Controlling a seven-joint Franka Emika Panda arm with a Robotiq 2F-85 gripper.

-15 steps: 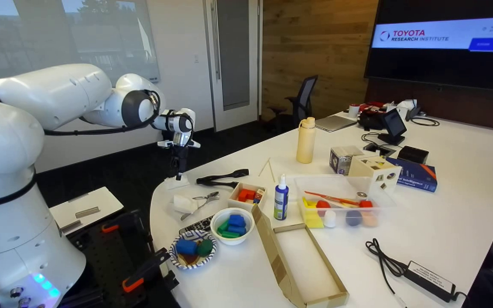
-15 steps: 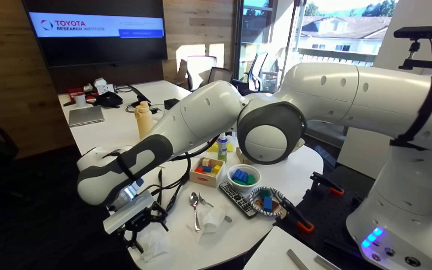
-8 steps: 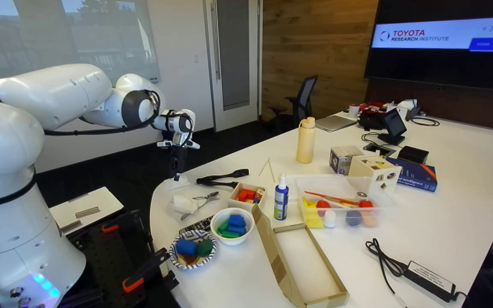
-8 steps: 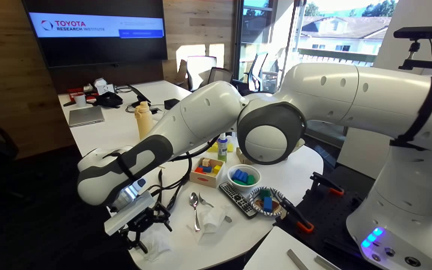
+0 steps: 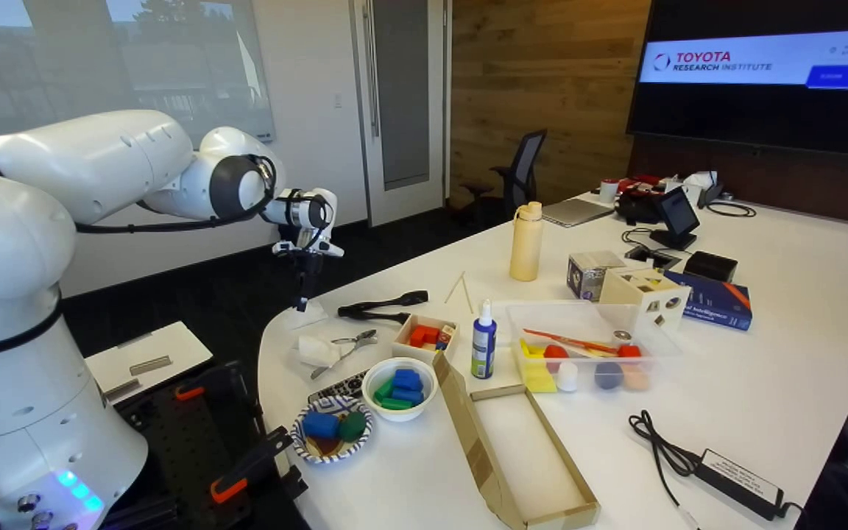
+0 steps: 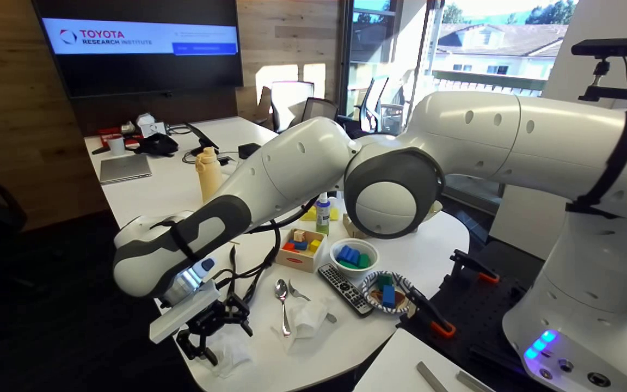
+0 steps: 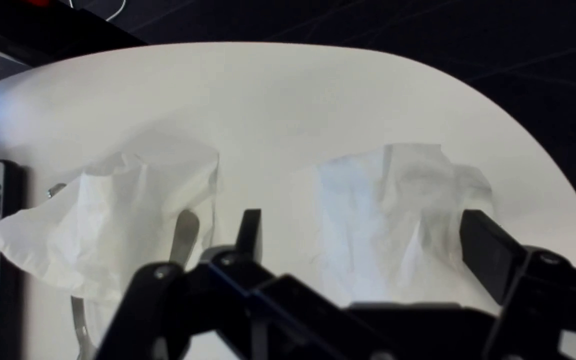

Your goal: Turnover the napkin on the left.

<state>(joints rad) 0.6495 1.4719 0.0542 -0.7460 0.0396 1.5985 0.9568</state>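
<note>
We see the white-and-grey jointed robot arm (image 6: 294,163) stretched out over the white round-ended bench (image 7: 268,95), its wrist (image 6: 184,284) bent downward; the black two-fingered pincer (image 7: 362,220) stands spread wide over the crumpled white paper napkin (image 7: 413,195) near the curved edge.

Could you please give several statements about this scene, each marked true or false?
The pincer is shut. False: the pincer is open.
The spray bottle stands upright. True.
The remote is in the white bowl. False: the remote lies beside the white bowl.
The napkin near the pincer lies apart from the other napkin. True.
The patterned bowl is empty. False: the patterned bowl holds a blue piece and a green piece.
</note>
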